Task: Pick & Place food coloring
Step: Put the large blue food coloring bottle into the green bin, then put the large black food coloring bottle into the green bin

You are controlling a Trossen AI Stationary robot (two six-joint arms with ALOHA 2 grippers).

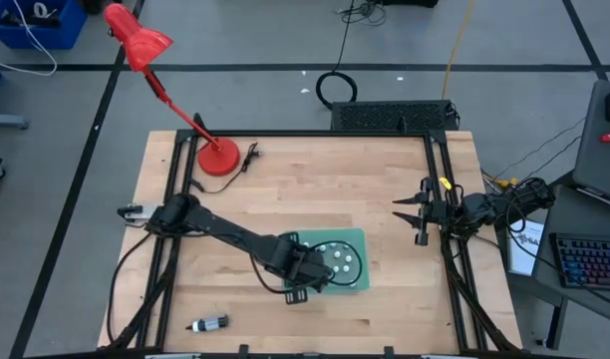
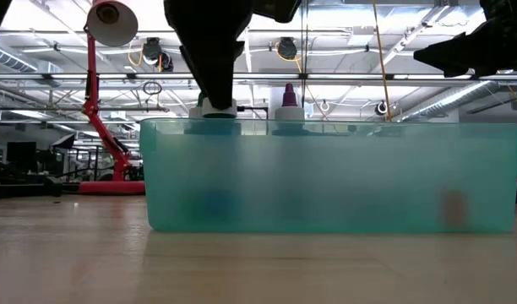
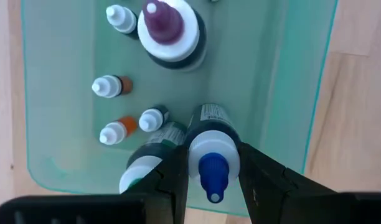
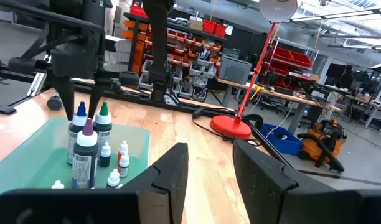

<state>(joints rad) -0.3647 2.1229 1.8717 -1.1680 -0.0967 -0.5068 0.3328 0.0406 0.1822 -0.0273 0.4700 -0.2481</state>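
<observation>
A teal see-through tray (image 1: 357, 239) sits at the table's near middle. In it stand several tiny whitish bottles (image 3: 109, 86), a purple-topped bottle (image 3: 169, 28) and a green-topped one (image 4: 103, 115). My left gripper (image 3: 213, 155) points down into the tray's near left corner, shut on a blue-topped food coloring bottle (image 4: 80, 115) beside the green-topped one. In the low view the gripper (image 2: 212, 76) reaches down to the tray's rim. My right gripper (image 4: 209, 180) waits level at the table's right edge (image 1: 417, 214), open, holding nothing. My left gripper pinches the blue-topped bottle by its white cap collar (image 3: 213, 146), just under the blue tip, between its two fingers (image 3: 178, 174). The fingers come from above, pointing down. The bottle hangs upright, its body down inside the tray; whether its bottom touches the tray floor I cannot tell.
A red desk lamp stands with its base (image 1: 220, 157) at the far left of the table. One more bottle (image 1: 207, 324) lies on its side near the front left corner. Black frame rails (image 1: 440, 170) run along the table's edges. Bare wood lies left and right of the tray.
</observation>
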